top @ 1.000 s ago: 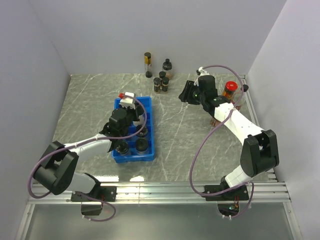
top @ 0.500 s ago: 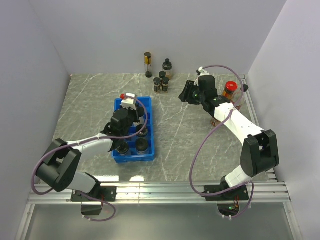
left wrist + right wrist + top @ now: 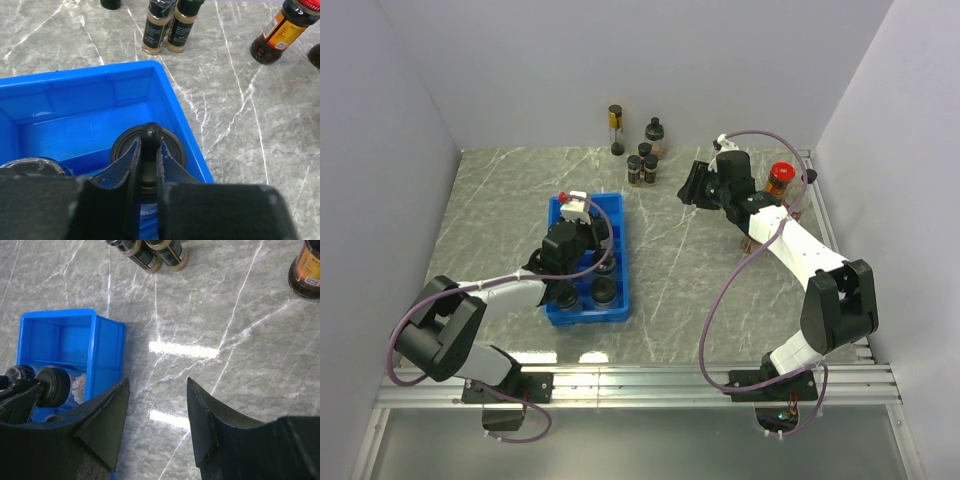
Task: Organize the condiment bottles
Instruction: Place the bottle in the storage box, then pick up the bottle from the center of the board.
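Blue tray [image 3: 75, 76] lies left of centre on the worktop [image 3: 680, 260], with black-capped bottles [image 3: 605, 290] in its near compartments. The left fingers [image 3: 131, 170] are pinched tight on the thin stem under the cap knob of a knobbed bottle [image 3: 175, 150], which stands in the tray by its right wall. The right fingers [image 3: 107, 415] are spread apart with nothing between them, hovering over bare worktop toward the far right corner. Loose bottles: a small cluster [image 3: 643, 162] and a tall bottle [image 3: 616, 128] at the far edge, and a red-capped bottle [image 3: 781, 181] near the right edge.
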You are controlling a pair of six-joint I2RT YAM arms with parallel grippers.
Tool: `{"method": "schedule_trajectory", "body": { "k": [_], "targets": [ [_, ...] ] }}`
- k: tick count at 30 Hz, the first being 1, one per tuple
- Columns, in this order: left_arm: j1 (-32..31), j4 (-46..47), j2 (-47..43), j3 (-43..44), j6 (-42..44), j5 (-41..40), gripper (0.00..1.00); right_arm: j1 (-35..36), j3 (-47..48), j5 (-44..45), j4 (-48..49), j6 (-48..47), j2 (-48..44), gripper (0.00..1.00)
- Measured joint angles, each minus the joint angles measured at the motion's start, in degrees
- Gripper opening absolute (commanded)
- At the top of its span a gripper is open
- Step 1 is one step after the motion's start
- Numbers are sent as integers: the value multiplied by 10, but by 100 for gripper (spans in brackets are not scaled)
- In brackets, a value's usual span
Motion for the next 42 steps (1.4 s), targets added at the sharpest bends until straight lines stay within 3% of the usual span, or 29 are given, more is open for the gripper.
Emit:
{"method": "schedule_trajectory", "body": {
  "k": [2, 5, 11, 16, 22, 31, 38, 42],
  "targets": [
    [0, -3, 0, 1, -3, 2, 33, 0, 0, 0, 0, 0, 0, 59],
    [-1, -14, 0, 5, -14, 14, 48, 0, 0, 1, 0, 2, 0, 61],
    [-3, -71, -8, 29, -19, 17, 59, 0, 0, 2, 0, 7, 0, 63],
    [-3, -133, -42, 61, -16, -2, 63, 0, 0, 2, 0, 6, 0, 65],
    [-3, -204, -59, 153, -2, -37, 74, 0, 37, 12, -24, 4, 11, 66],
    [31, -334, -17, 382, -7, -18, 80, -11, 278, 87, -143, -5, 131, 70],
    [90, -364, -10, 394, -33, 30, 80, -52, 387, 149, -238, -5, 215, 71],
    [96, -371, -9, 394, -42, 41, 80, -68, 393, 172, -257, -16, 237, 71]
  ]
}}
